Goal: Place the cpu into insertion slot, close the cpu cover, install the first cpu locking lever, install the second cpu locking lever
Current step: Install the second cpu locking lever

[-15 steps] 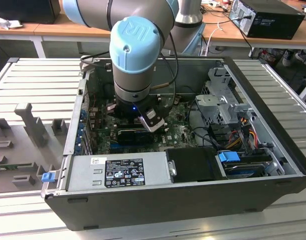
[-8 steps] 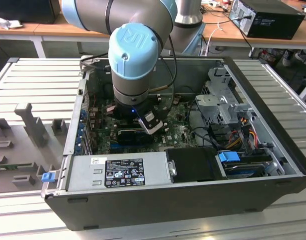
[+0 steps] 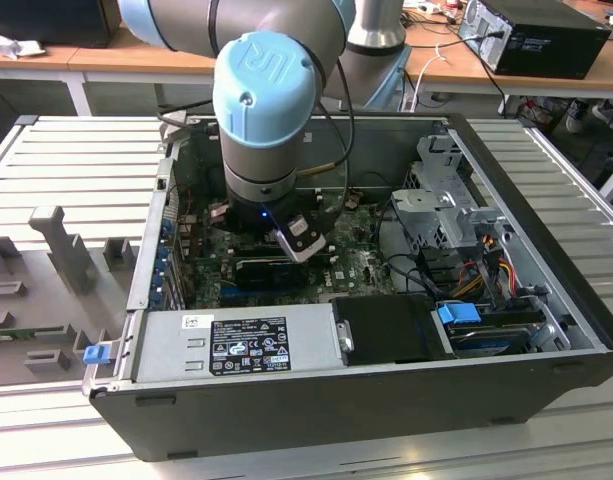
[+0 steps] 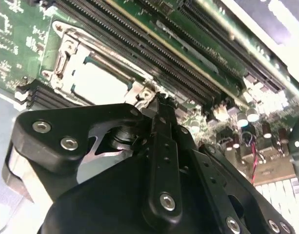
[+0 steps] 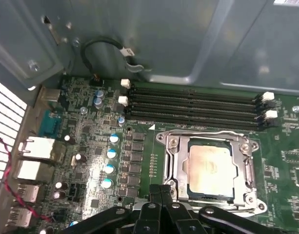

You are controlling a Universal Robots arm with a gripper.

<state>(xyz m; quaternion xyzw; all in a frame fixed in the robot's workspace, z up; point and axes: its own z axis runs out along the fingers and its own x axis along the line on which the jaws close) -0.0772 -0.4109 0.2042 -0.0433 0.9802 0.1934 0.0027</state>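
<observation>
The cpu lies flat in the insertion slot on the green board, its dull silver top facing up. Around the chip lies the cpu cover, a silvery frame plate lowered onto the socket. In the second wrist view the cpu and cpu cover sit just beyond my fingertips. My black gripper is shut, its tips at the socket's near corner with nothing visible between them. In the second wrist view the gripper points at that same corner. The exterior view has the gripper low inside the computer case.
Long black memory slots run beside the socket toward the grey case wall. Upright capacitors and rear ports stand on the other side. A drive cage and power supply crowd the case around the arm.
</observation>
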